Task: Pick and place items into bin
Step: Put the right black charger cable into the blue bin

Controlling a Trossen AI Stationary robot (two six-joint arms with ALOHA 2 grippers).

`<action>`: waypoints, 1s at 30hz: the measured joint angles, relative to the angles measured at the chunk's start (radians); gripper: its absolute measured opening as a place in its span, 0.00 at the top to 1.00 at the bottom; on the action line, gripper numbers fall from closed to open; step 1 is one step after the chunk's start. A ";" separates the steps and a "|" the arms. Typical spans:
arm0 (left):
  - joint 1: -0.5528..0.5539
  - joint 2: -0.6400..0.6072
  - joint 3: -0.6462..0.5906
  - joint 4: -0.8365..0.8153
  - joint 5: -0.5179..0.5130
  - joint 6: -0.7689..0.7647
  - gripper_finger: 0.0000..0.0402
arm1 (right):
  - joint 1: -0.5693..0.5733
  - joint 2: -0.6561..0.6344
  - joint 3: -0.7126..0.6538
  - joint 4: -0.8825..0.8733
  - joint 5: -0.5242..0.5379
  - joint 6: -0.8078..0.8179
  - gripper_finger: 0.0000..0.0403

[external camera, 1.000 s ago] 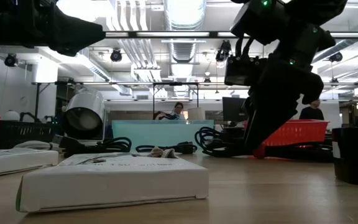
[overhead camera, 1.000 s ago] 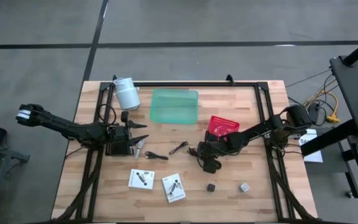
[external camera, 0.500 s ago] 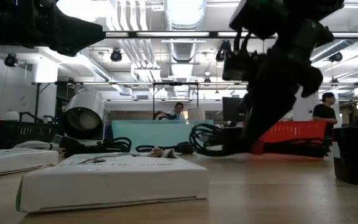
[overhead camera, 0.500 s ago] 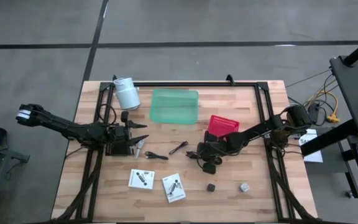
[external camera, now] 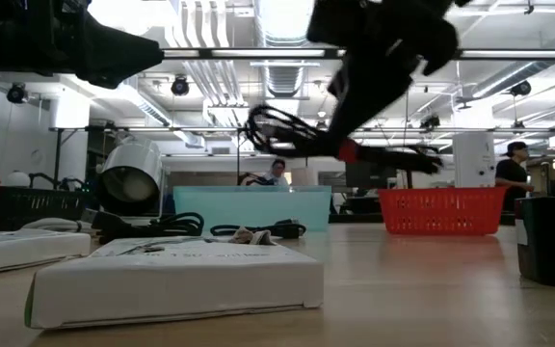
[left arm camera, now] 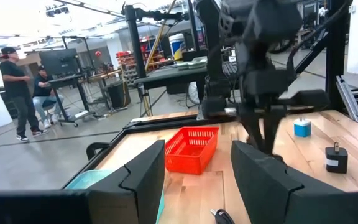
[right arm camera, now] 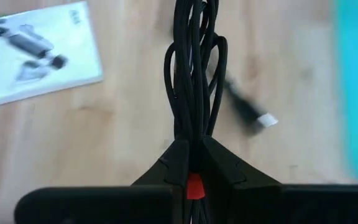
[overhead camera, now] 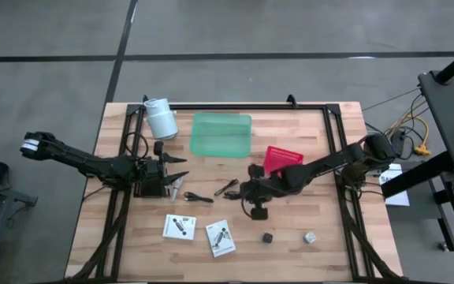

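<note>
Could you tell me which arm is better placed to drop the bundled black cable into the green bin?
The right: its gripper is shut on the coiled black cable bundle, lifted just below the translucent green plastic bin. The left gripper sits open and empty by the table's left side.

Even, soft overhead light on the counter in the high view, faint shadows, bright ceiling lights glaring in the low view, moving right arm smeared there, near white card soft, right wrist view background blurred, bunched cable sharp.
</note>
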 joint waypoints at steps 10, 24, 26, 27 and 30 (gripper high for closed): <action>0.000 0.000 -0.002 0.000 0.000 0.000 0.58 | -0.110 -0.002 0.101 -0.012 0.079 -0.248 0.96; 0.000 -0.002 -0.005 0.000 0.000 0.006 0.58 | -0.392 -0.002 0.115 0.111 -0.151 -0.443 0.96; 0.000 0.000 -0.005 0.001 0.000 0.006 0.58 | -0.430 -0.002 0.115 0.137 -0.170 -0.470 0.96; 0.000 0.000 -0.005 0.000 0.000 0.007 0.58 | -0.450 -0.002 0.115 0.150 -0.182 -0.480 0.96; 0.000 0.000 -0.005 0.001 0.000 0.009 0.58 | -0.506 -0.002 0.115 0.176 -0.228 -0.500 0.96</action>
